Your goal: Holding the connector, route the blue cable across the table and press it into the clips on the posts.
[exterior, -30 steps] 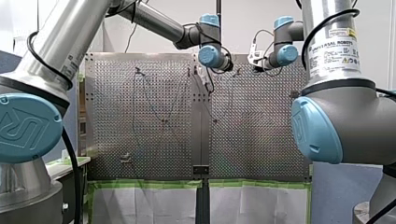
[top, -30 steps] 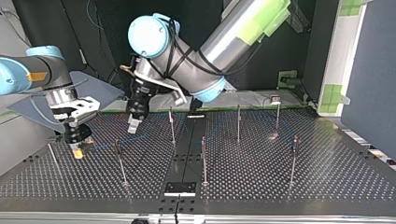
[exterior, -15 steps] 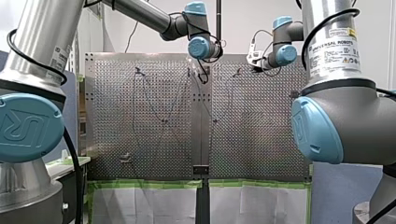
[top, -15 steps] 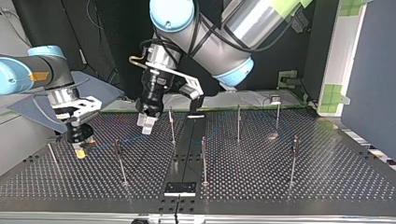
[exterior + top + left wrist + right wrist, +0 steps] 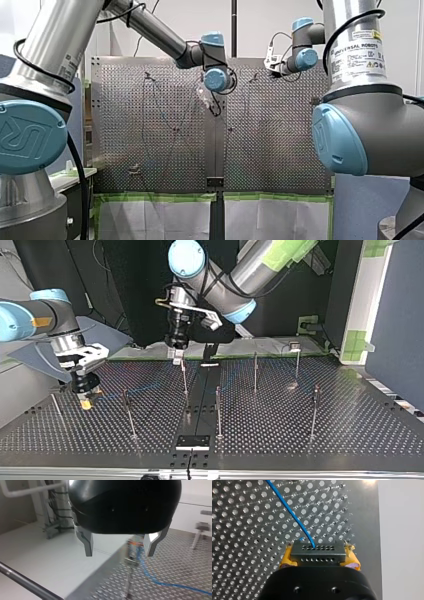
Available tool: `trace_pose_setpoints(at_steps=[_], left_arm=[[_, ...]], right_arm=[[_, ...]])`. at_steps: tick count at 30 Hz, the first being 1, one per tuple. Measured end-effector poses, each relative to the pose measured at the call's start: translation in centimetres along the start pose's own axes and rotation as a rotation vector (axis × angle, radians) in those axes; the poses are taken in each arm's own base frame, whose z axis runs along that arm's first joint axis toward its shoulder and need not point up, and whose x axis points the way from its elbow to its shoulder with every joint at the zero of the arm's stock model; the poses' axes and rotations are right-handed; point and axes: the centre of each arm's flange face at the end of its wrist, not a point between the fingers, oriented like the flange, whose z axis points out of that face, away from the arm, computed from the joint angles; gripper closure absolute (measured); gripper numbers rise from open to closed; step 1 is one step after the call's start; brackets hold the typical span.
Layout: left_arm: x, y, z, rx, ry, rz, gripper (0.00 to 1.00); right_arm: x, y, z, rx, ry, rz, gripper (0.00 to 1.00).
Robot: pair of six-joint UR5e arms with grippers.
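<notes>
In the right wrist view my right gripper (image 5: 318,562) has its yellow pads shut on a black connector (image 5: 317,553). The blue cable (image 5: 292,512) runs from the connector across the perforated plate. The top view shows this gripper (image 5: 85,402) low over the table at the left, with the cable (image 5: 145,387) trailing towards a thin post (image 5: 183,376). My left gripper (image 5: 177,356) hangs above that post near the table's back edge. Its metal fingers (image 5: 87,545) stand open with nothing held. A clip-topped post (image 5: 131,553) and the cable (image 5: 152,578) lie below them.
Several thin posts stand on the perforated table (image 5: 280,435), among them one near the middle (image 5: 218,412), one at the right (image 5: 314,410) and one beside my right gripper (image 5: 128,412). A black strip (image 5: 192,441) runs down the table's centre.
My left arm has moved down and away from beside my right gripper and swung rightwards in the top view, towards the table's back edge. My right gripper has kept still with the connector.
</notes>
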Motion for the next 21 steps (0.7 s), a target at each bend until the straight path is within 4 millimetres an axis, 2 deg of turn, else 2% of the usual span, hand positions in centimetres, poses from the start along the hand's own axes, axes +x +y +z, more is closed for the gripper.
trace_pose_setpoints(at_steps=[9, 12, 21], left_arm=[[7.2, 4.2, -2.1, -0.043, 0.066, 0.035, 0.00], [8.5, 5.3, -2.9, -0.048, 0.076, 0.040, 0.00], [10.2, 7.3, -5.1, -0.050, 0.080, 0.043, 0.00]], right_arm=[[-0.1, 0.3, 0.0, -0.013, 0.000, 0.000, 1.00], [-0.1, 0.4, 0.0, -0.015, 0.000, 0.000, 1.00], [-0.1, 0.4, 0.0, -0.017, 0.000, 0.000, 1.00]])
